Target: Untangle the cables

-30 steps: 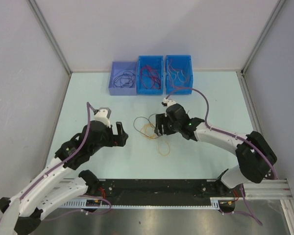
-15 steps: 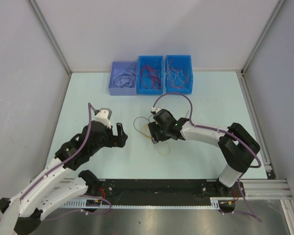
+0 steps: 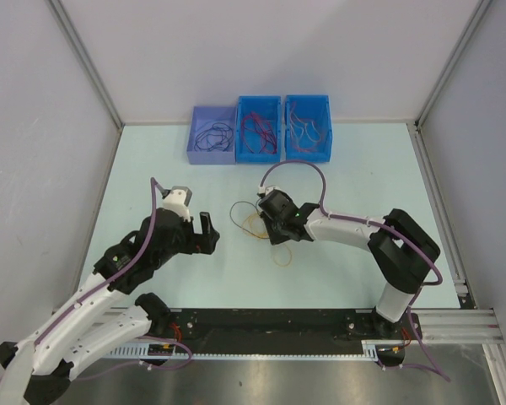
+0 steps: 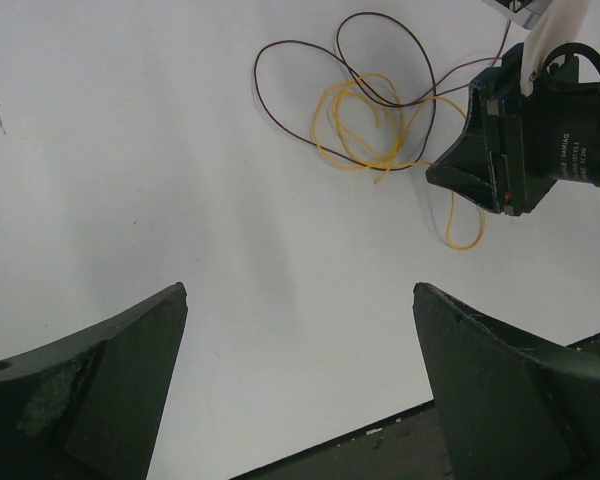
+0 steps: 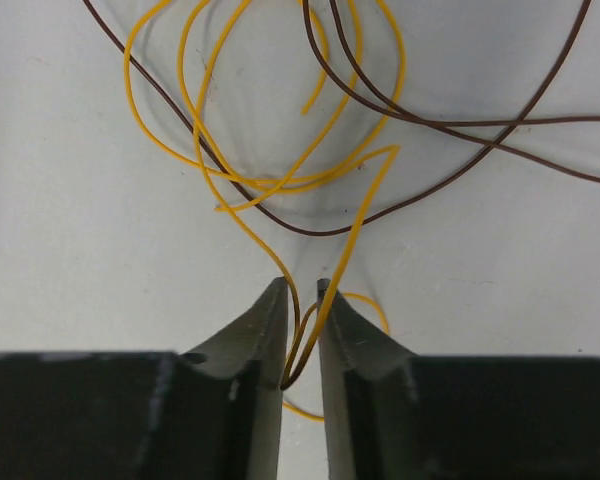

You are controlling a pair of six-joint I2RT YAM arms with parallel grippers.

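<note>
left gripper – released, wide, well apart from the wires | right gripper – nearer; clenched on yellow cable | its loops lie on the table just ahead of the tips; dark cable crosses them farther out

Pale table — yellow and dark cables mid-surface, three bins at the far edge

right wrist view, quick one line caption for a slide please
Yellow cable loop between the right gripper's nearly closed fingers, a dark brown cable crossing it on the table.
</note>
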